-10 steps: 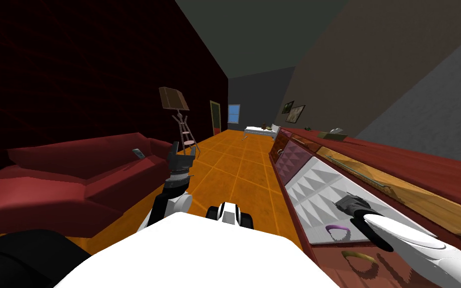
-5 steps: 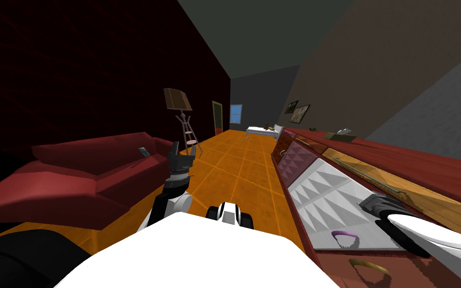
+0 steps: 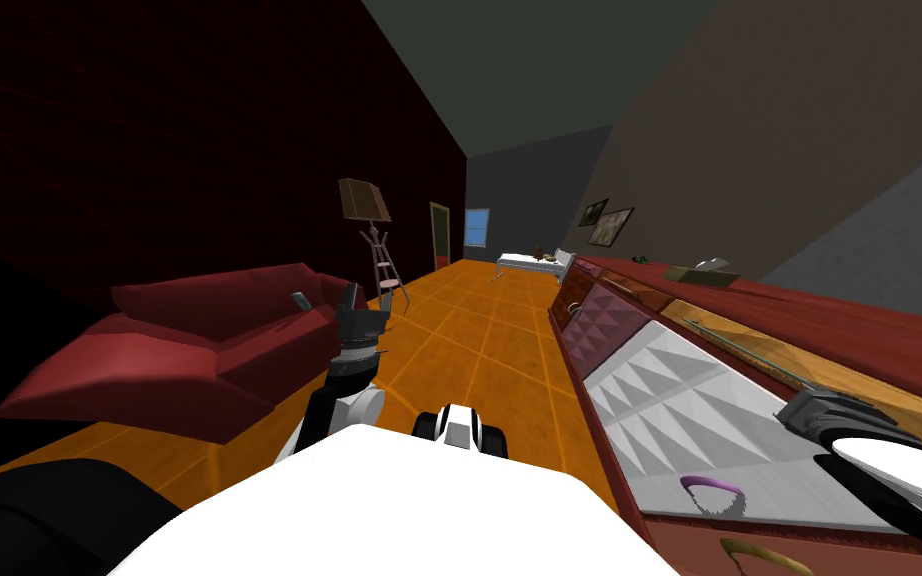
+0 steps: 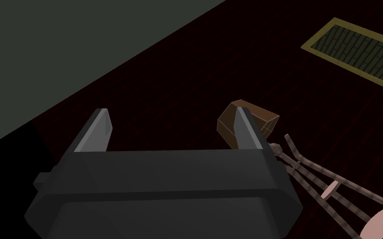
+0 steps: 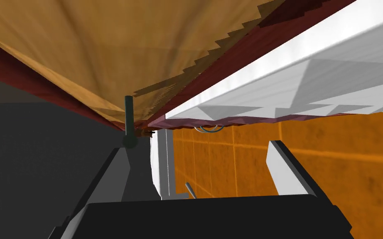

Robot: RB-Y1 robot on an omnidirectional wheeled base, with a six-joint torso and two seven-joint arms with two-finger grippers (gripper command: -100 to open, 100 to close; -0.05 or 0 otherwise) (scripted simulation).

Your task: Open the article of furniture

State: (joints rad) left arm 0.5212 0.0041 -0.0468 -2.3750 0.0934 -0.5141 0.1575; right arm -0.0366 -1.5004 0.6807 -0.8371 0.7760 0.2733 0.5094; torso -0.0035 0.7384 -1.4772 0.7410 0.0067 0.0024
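A long dark red sideboard (image 3: pixel 849 320) runs along the right wall. Its front has a wooden drawer (image 3: pixel 719 325) with a thin dark bar handle (image 3: pixel 749 352). Below the drawer is a white faceted door (image 3: pixel 689 400) with a purple ring pull (image 3: pixel 709 487). My right gripper (image 3: pixel 807 405) is at the lower edge of the wooden drawer. In the right wrist view the gripper (image 5: pixel 195 149) is open with nothing between its fingers. The end of the bar handle (image 5: pixel 128 120) stands just beyond one fingertip, under the drawer front (image 5: pixel 103 49). My left gripper (image 3: pixel 354 322) is raised and open (image 4: pixel 170 112).
A dark red sofa (image 3: pixel 199 350) lies to the left across the orange tiled floor (image 3: pixel 479 330). A floor lamp (image 3: pixel 369 230) stands beyond it. A purple faceted door (image 3: pixel 599 320) and a gold ring pull (image 3: pixel 759 555) are also on the sideboard. A white bed (image 3: pixel 534 262) is far down the room.
My right gripper has moved up off the white door to the wooden drawer's lower edge. The head camera has shifted, so the sofa sits further right in the picture. The left arm is still.
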